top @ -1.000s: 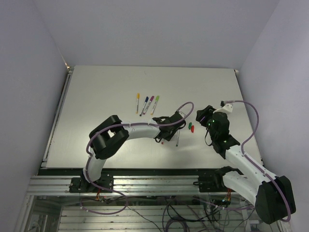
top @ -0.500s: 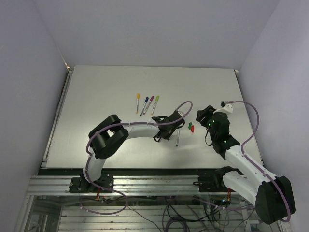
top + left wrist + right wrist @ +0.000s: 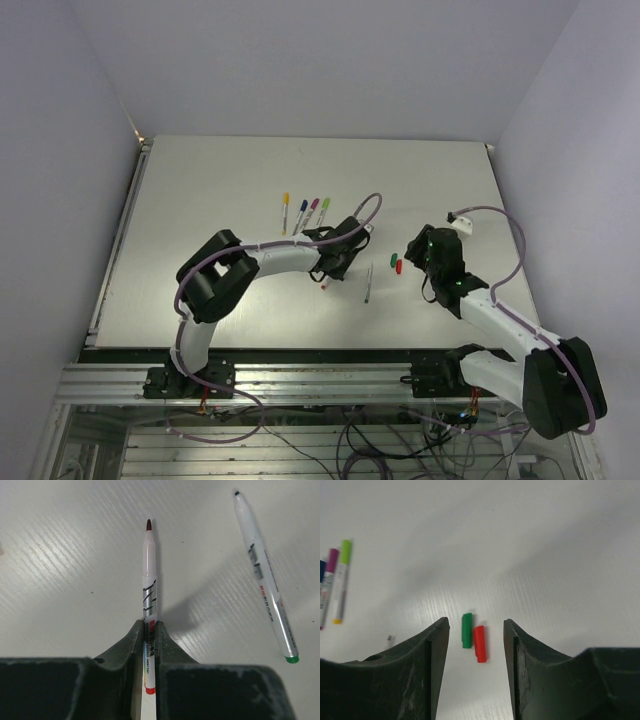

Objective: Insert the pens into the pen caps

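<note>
My left gripper (image 3: 149, 626) (image 3: 331, 268) is shut on a white pen (image 3: 150, 587), whose bare dark tip points away from the wrist over the table; a red band shows between the fingers. A second uncapped pen (image 3: 263, 577) (image 3: 369, 282) with a green end lies flat to its right. A green cap (image 3: 466, 630) (image 3: 392, 262) and a red cap (image 3: 479, 643) (image 3: 398, 268) lie side by side on the table. My right gripper (image 3: 476, 625) (image 3: 410, 252) hangs open above and just short of them, both caps showing in the gap between its fingers.
A row of several capped pens (image 3: 303, 214) lies behind the left gripper, with yellow, blue, magenta and lime caps; the lime one (image 3: 342, 577) shows at the left of the right wrist view. The white table (image 3: 200, 200) has walls on three sides.
My left gripper has shut on the red-banded pen. The right gripper has moved down.
</note>
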### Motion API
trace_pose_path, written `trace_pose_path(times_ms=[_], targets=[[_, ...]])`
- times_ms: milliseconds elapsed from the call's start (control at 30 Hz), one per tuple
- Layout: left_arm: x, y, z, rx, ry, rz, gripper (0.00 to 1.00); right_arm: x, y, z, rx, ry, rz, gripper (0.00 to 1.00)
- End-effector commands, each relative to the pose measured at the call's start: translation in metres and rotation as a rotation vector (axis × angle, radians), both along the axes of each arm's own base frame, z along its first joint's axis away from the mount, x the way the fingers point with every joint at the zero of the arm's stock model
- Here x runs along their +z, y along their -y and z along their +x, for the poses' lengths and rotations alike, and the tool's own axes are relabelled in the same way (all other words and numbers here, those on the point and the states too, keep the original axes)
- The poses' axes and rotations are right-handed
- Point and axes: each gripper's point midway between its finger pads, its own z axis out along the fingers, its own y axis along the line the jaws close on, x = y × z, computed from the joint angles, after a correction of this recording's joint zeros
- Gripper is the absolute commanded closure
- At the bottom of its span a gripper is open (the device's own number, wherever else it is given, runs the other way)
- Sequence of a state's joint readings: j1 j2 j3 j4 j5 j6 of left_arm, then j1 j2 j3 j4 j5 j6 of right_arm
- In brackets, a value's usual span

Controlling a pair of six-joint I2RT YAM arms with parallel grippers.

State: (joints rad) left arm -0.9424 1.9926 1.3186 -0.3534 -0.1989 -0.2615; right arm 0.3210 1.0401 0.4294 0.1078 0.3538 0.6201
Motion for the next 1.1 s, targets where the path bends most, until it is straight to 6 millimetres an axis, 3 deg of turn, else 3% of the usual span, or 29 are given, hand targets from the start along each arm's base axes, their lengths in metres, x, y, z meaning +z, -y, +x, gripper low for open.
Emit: trace_pose_path(times_ms=[0,167,400,600,1067], targets=[[0.003,-0.013,-0.003,-0.012,-0.043,0.025,0.93,-0.018,0.002,-0.002,0.003,-0.102,-0.042,0.55],[0.040,0.013,0.017,-0.035,0.024,-0.072,0.93,-0.046,-0.005,-0.006,0.051,-0.198,-0.054,0.60],[0.063,0.039,0.028,-0.058,-0.024,-0.272,0.93,-0.059,-0.013,-0.005,0.097,-0.239,-0.050,0.70],[0.072,0.037,0.037,-0.050,-0.010,-0.298,0.93,-0.055,-0.019,0.000,0.126,-0.210,-0.036,0.69],[0.077,0.037,0.035,-0.065,-0.005,-0.324,0.93,-0.070,-0.026,0.008,0.163,-0.255,-0.054,0.69]])
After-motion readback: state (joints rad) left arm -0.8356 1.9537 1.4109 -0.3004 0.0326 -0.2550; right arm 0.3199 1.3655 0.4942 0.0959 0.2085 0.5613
